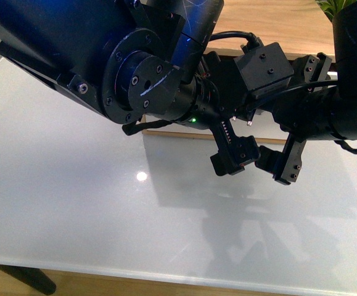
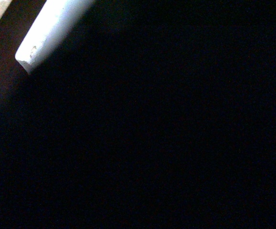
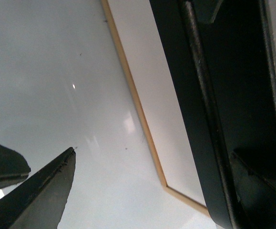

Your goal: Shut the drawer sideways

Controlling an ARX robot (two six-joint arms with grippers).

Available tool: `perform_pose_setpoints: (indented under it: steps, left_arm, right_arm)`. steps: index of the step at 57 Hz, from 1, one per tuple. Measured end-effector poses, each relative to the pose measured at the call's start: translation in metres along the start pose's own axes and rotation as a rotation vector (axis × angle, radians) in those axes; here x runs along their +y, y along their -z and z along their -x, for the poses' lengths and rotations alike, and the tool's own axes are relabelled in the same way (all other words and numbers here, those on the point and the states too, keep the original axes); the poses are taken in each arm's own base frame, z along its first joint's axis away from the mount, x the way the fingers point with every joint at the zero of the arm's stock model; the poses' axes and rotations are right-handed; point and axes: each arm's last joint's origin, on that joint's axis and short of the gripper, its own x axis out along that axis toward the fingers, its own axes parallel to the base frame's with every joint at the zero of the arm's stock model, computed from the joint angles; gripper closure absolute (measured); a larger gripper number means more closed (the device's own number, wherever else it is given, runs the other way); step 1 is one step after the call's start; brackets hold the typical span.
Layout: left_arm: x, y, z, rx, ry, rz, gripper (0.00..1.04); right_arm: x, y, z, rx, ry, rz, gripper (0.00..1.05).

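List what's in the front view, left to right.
table leg → round arm joint → left pincer → right pincer → plant. The bulk of the right arm overlaps the plant, so it is left out.

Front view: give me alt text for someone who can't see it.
The black left arm and right arm fill the upper frame, the left tool and right tool hanging close together above a glossy white table. A thin wooden strip shows beneath the arms, green leaves at top right.
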Motion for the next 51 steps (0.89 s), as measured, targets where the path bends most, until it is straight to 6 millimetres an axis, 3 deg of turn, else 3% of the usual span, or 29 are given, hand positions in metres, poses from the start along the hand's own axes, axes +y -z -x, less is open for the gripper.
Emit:
perform_pose_setpoints:
  steps: [30,51]
  left_arm:
    - [0.022,-0.004,-0.011,0.008,-0.041,0.019,0.09]
    - [0.025,-0.005,-0.009,0.01,-0.062,0.048,0.09]
  right_arm:
    - [-0.016,-0.005,-0.017,-0.01,0.037,-0.033,0.09]
    - [-0.015,-0.004,-0.014,-0.009,0.037,-0.062,0.09]
